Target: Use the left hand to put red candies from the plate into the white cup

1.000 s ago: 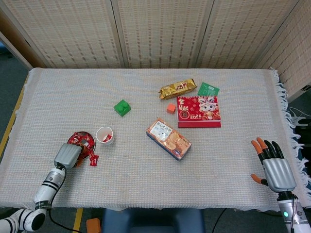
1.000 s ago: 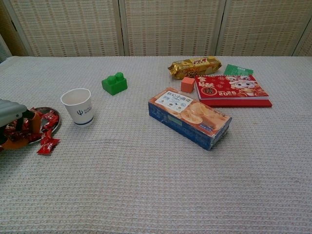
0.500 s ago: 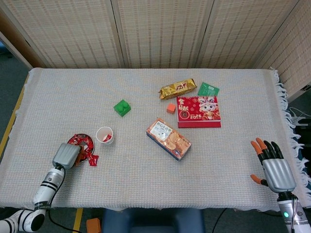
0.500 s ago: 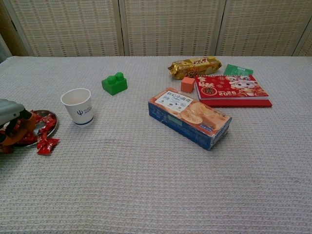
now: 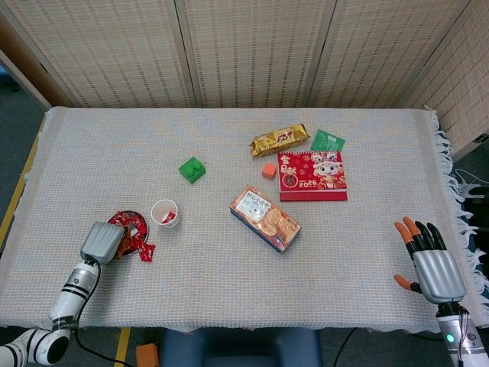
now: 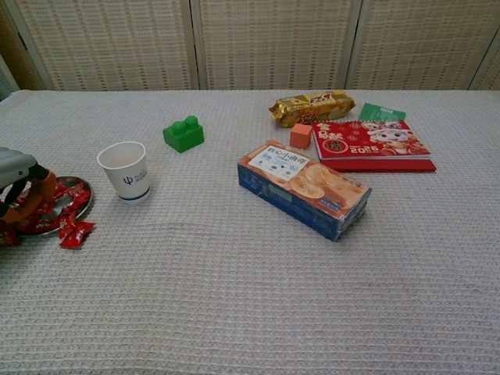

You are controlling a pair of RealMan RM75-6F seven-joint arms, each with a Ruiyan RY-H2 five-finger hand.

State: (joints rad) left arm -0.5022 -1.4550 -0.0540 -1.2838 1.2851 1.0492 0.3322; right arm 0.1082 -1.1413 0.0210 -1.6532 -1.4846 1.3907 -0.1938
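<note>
We are working our left hand (image 5: pixel 102 241) over the candy plate (image 6: pixel 81 187) near the tabletop's left edge; whether its fingers (image 6: pixel 45 190) are pinching a red candy we cannot tell, so we should be lifting slowly toward the white cup (image 5: pixel 165 213).

My left hand (image 5: pixel 102 241) rests over the near side of the plate (image 6: pixel 80 187), at the table's (image 5: pixel 229 145) left front. One candy (image 6: pixel 76 230) lies just off the plate, on the cloth. The cup (image 6: pixel 125 170) stands just right of the plate. My right hand (image 5: pixel 432 264) sits far right, well apart from everything
</note>
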